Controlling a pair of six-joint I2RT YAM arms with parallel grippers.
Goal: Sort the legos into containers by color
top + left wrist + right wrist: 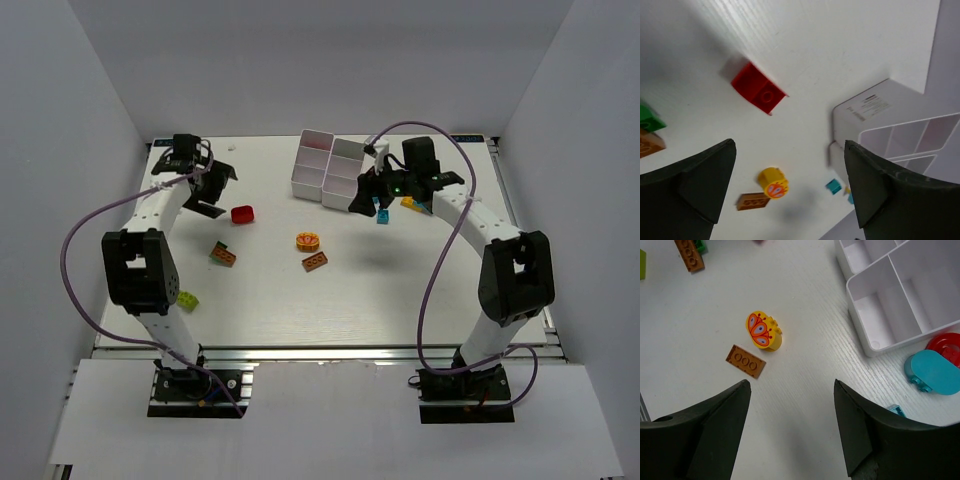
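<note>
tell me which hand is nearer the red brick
Left. The left hand hovers right beside the red brick; the right hand is far off on the other side, by the bins.

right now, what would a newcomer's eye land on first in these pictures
The white containers at the far middle of the table stand out first. Next comes the bright red brick lying alone to their left, then the yellow brick with a butterfly print at the table's centre, a flat brown brick just beside it.
</note>
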